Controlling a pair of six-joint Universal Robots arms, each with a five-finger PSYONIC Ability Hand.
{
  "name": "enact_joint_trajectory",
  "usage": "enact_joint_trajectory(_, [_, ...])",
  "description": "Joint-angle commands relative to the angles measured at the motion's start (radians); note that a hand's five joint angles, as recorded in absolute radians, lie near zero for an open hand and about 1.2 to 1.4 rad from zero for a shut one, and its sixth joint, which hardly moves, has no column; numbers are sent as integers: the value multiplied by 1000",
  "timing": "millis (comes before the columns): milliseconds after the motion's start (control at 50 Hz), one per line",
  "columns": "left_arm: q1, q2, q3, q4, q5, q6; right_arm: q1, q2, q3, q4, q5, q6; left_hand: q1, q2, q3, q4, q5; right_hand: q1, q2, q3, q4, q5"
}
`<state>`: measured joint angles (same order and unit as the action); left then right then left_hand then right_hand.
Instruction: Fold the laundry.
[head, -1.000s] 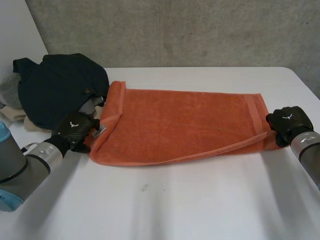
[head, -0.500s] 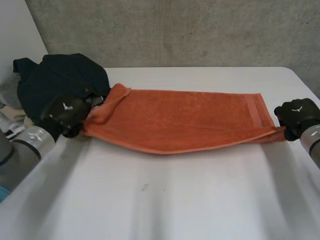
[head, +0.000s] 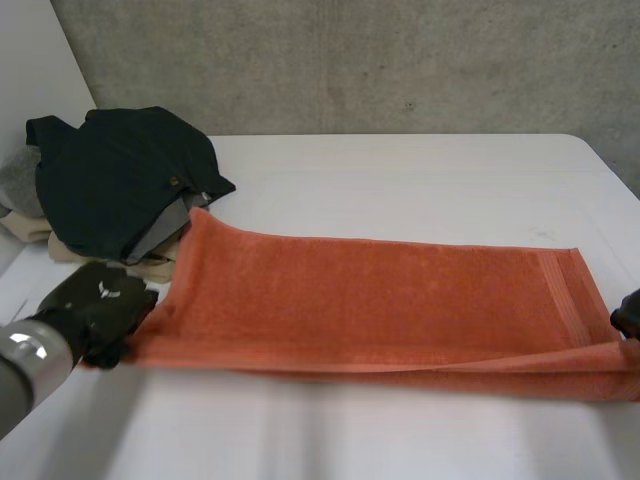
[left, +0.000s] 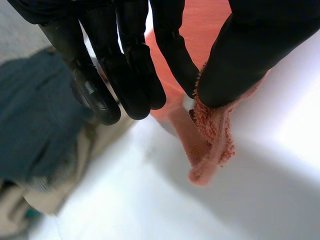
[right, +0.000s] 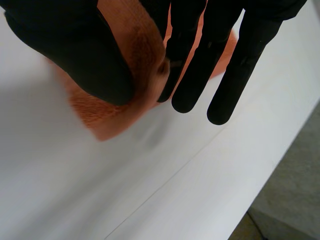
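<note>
Long orange terry towel (head: 370, 300), doubled lengthwise with the under layer peeking out along the near edge, is stretched taut across the near part of the white desk (head: 420, 170) between both hands. Left hand (head: 95, 308) pinches the towel's left corner between thumb and one finger, other fingers straight; right hand (right: 85, 55) pinches the right corner likewise. Dark navy clothing pile (head: 120, 175) lies just beside the towel's far-left corner.
</note>
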<state>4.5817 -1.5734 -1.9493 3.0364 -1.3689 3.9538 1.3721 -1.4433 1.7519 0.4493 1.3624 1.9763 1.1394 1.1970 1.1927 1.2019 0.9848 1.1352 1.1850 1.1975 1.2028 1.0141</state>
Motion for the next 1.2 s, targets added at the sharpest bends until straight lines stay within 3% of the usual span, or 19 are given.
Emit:
enact_joint_trajectory(20, [-76,-247,162,235,4,-47,74,119,-83,-178,7,156,257,199,204,194,237,261,211,199,193,208])
enact_joint_trajectory(100, [-131,-374,284,297,5,-51,110,187,-136,-274,21,213,257,199,204,194,237,261,211,199,193,208])
enact_joint_trajectory(240, [-167,-556,493,400,-7,-50,143,345,-253,-469,141,237,257,199,204,194,237,261,211,199,193,208])
enact_joint_trajectory(320, [-205,-720,717,432,-90,-41,200,446,-365,-508,190,234,257,199,204,194,237,261,211,199,193,208])
enact_joint_trajectory(440, [-224,-882,955,427,-174,-38,220,558,-489,-515,195,243,257,199,204,194,237,261,211,199,193,208])
enact_joint_trajectory(460, [-228,-910,984,423,-176,-36,223,570,-506,-520,196,246,257,199,204,194,237,94,44,31,26,40])
enact_joint_trajectory(480, [-233,-919,995,423,-176,-37,232,596,-535,-537,199,251,257,199,204,194,237,-760,-810,-822,-827,-813])
enact_joint_trajectory(500, [-239,-928,1003,423,-176,-38,238,606,-549,-550,202,256,94,37,41,32,75,-961,-1010,-1023,-1028,-1014])
enact_joint_trajectory(520, [-245,-932,1004,423,-176,-36,245,613,-561,-567,205,260,-250,-308,-303,-313,-270,-961,-1010,-1023,-1028,-1014])
enact_joint_trajectory(540, [-259,-933,1006,426,-179,-31,251,618,-572,-586,211,266,-965,-1022,-1018,-1027,-985,-961,-1010,-1023,-1028,-1014])
enact_joint_trajectory(580, [-268,-933,1004,432,-182,-25,260,615,-594,-656,230,297,-885,-943,-938,-948,-905,-961,-1010,-1023,-1028,-1014])
enact_joint_trajectory(640, [-283,-922,1001,433,-187,-24,262,571,-600,-740,245,352,-965,-1022,-1018,-1027,-985,-961,-1010,-1023,-1028,-1014])
enact_joint_trajectory(720, [-302,-872,962,427,-197,-24,255,482,-566,-735,235,388,-965,-1022,-1018,-1027,-985,-961,-1010,-1023,-1028,-1014])
enact_joint_trajectory(840, [-305,-706,790,432,-199,-39,237,382,-457,-569,199,394,-965,-1022,-1018,-1027,-985,-961,-1010,-1023,-1028,-1014])
enact_joint_trajectory(940, [-305,-613,658,430,-194,-41,161,290,-298,-346,82,404,-965,-1022,-1018,-1027,-985,-880,-930,-943,-948,-934])
enact_joint_trajectory(1000, [-303,-568,586,435,-188,-42,119,267,-191,-310,9,406,-965,-1022,-1018,-1027,-985,-740,-790,-802,-807,-793])
enact_joint_trajectory(1080, [-303,-542,527,450,-185,-45,78,265,-74,-391,-46,403,-965,-1022,-1018,-1027,-985,-713,-762,-775,-780,-766])
enact_joint_trajectory(1200, [-300,-539,497,476,-180,-56,70,279,17,-576,-48,401,-965,-1022,-1018,-1027,-985,-710,-759,-772,-777,-763])
